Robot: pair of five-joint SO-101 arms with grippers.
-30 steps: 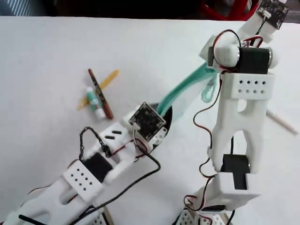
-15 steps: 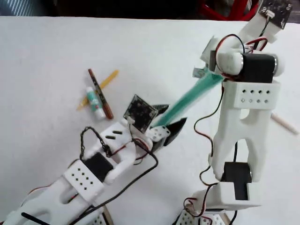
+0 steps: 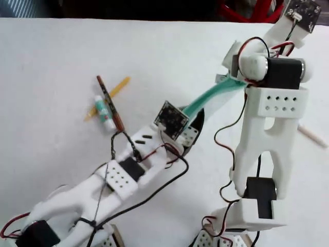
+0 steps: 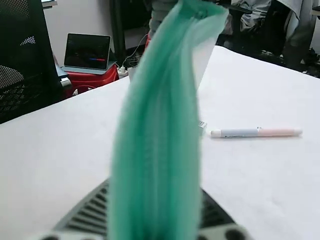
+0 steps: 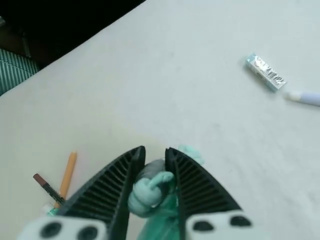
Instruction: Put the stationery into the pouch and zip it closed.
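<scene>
Green pouch (image 3: pixel 211 98) is off the table (image 3: pixel 61 51), stretched in the air between the two arms, mid-right of the scene. Left gripper (image 3: pixel 191 128) is clamped on the pouch's near-left end; in the left wrist view the fabric rises straight out from between its ribbed jaws. Right gripper (image 5: pixel 155 151) is closed on the far-right end, pinching a bunched green knob of the pouch. The zip's state cannot be told.

Stationery is outside the pouch. A yellow pencil (image 3: pixel 117 88), a brown pencil (image 3: pixel 109 100) and a small white-and-green tube (image 3: pixel 104 112) lie crossed in a cluster on the left. A pale pen (image 4: pixel 255 132) lies on the table right of the right arm, with a small wrapped piece (image 5: pixel 265 73) near its tip.
</scene>
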